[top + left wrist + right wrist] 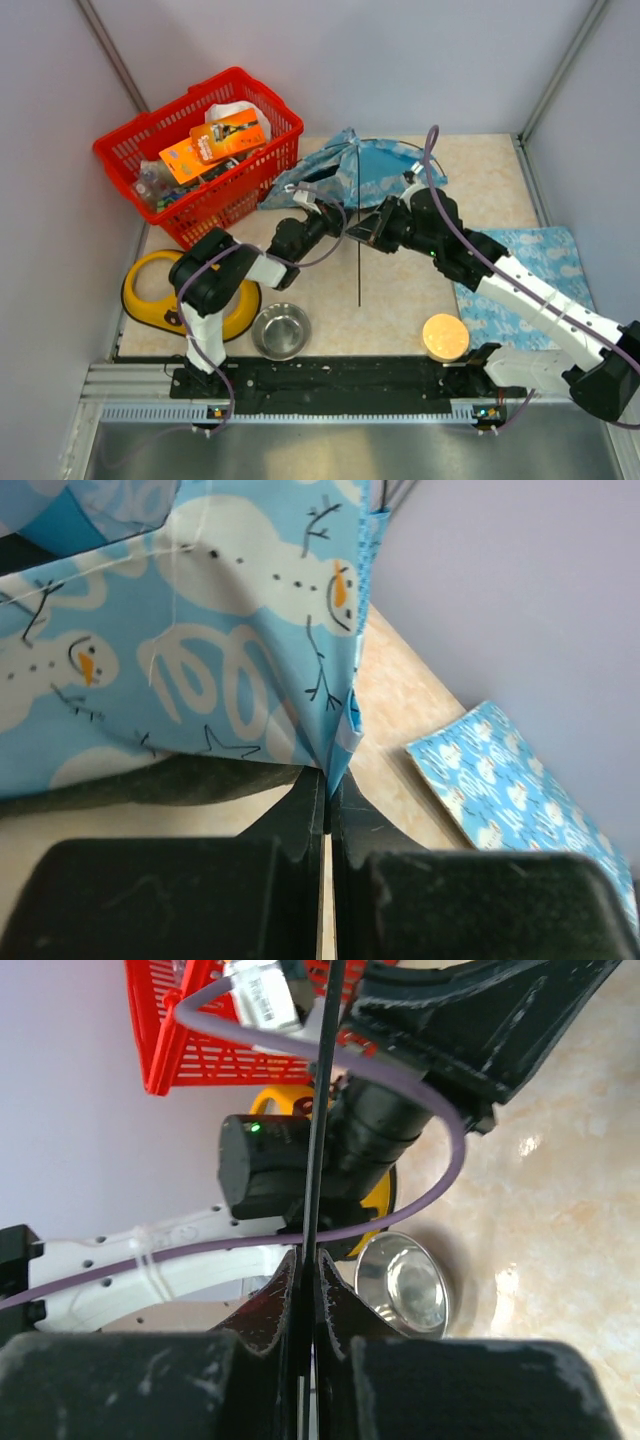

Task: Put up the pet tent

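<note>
a: what sits closest to me?
b: a steel bowl [280, 331] and an orange disc [445, 336], close to the arm bases. the loose end of the pole stops a little past them.
a: and my claws?
b: my right claw [305, 1260] is pinched tight on the thin dark pole [359, 280]. my left claw [328, 790] is pinched on a fabric edge of the pet tent [350, 168]. they hang side by side over the middle of the tabletop [400, 290].
a: which way does the pole run?
b: straight away from me, up into the tent. the tent is partly raised and crumpled just behind both claws.
a: is there room to move?
b: i think the pole needs to bend up next. there is bare tabletop on the right, toward the mat [530, 285]. the red basket [200, 150] is right beside the tent on the left. the back wall is close behind it, so i'd go slow.
</note>
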Available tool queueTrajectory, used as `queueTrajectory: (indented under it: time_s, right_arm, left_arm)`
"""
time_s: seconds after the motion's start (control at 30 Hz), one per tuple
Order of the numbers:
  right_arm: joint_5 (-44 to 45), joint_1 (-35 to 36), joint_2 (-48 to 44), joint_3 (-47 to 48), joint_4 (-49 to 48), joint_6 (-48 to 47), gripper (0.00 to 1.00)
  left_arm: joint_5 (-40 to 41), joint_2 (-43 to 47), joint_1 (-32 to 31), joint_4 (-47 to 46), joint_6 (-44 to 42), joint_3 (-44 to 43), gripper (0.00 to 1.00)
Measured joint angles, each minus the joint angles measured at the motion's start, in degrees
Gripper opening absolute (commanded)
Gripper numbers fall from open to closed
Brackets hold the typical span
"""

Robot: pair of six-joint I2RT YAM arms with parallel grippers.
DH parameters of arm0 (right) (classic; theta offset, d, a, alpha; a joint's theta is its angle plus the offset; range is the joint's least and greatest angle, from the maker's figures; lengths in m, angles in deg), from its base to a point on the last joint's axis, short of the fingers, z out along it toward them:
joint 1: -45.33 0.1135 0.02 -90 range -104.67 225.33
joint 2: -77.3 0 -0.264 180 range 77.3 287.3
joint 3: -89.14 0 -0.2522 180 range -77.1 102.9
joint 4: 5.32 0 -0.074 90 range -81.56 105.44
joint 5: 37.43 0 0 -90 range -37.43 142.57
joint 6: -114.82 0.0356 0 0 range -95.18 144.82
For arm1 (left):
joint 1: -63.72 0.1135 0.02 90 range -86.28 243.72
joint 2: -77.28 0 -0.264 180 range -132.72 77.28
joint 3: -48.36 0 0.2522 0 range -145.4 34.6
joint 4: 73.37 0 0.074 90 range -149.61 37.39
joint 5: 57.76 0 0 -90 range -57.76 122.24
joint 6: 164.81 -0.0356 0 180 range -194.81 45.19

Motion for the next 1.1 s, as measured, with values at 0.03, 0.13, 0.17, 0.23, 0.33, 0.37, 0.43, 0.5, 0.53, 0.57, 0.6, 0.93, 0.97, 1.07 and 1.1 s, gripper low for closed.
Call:
queueTrajectory:
  time_s: [0.03, 0.13, 0.17, 0.23, 0.33, 0.37, 0.43, 0.5, 0.53, 0.57, 0.6, 0.93, 0.97, 1.07, 1.1]
  right_arm:
    - [-0.07, 0.0, -0.26, -0.46, 0.04, 0.0, 0.0]
    - [-0.13, 0.15, -1.05, -2.51, -0.2, 0.0, 0.0]
    - [-0.11, 0.2, -1.16, -3.06, -0.17, -0.02, 0.0]
    - [-0.15, 0.28, -1.14, -4.13, -0.28, 0.02, 0.0]
    - [-0.48, 0.31, -0.9, -4.76, -0.74, 0.15, 0.0]
    - [-0.72, 0.33, -0.68, -4.79, -0.83, 0.39, 0.0]
    - [-0.87, 0.42, -0.07, -4.81, -1.03, 0.52, 0.0]
    - [-0.79, 0.52, 0.81, -4.81, -1.01, 0.52, 0.0]
    - [-0.63, 0.55, 1.36, -4.81, -1.03, 0.5, 0.0]
    - [-0.35, 0.61, 1.92, -4.81, -1.07, 0.48, 0.0]
    - [0.09, 0.61, 2.51, -4.81, -1.2, 0.42, 0.0]
    - [4.9, 0.61, 4.94, -4.7, -9.49, -1.18, 0.0]
    - [5.38, 0.61, 4.92, -4.7, -10.6, -1.29, 0.0]
    - [6.01, 0.61, 4.81, -4.61, -12.83, -1.55, 0.0]
    - [6.14, 0.61, 4.79, -4.39, -13.16, -1.55, 0.0]
  left_arm:
    - [-0.22, 1.29, -0.26, -0.13, 0.0, 1.18, 0.0]
    - [-0.66, 5.6, -1.51, -0.35, -0.17, 5.42, 0.0]
    - [-0.7, 6.73, -2.01, -0.33, -0.28, 6.75, 0.0]
    - [-0.66, 8.46, -3.06, -0.28, -0.74, 9.11, 0.0]
    - [-0.35, 9.55, -4.17, -0.24, -1.95, 11.32, 0.0]
    - [-0.11, 9.88, -4.52, -0.28, -2.38, 12.07, 0.0]
    - [0.39, 10.34, -5.11, -0.42, -2.86, 13.16, 0.0]
    - [1.01, 10.86, -5.84, -0.72, -3.04, 14.73, 0.0]
    - [1.18, 11.13, -6.14, -0.79, -2.97, 15.45, 0.0]
    - [1.46, 11.5, -6.51, -0.79, -2.82, 16.35, 0.0]
    - [1.84, 12.04, -7.08, -0.74, -2.69, 17.35, 0.0]
    - [11.28, 26.56, -19.56, 5.46, -3.3, 23.85, 0.0]
    - [12.79, 28.68, -21.05, 7.06, -3.37, 23.93, 0.0]
    - [16.79, 34.05, -24.63, 11.61, -3.32, 24.83, 0.0]
    - [18.01, 35.58, -25.51, 13.03, -3.21, 25.4, 0.0]
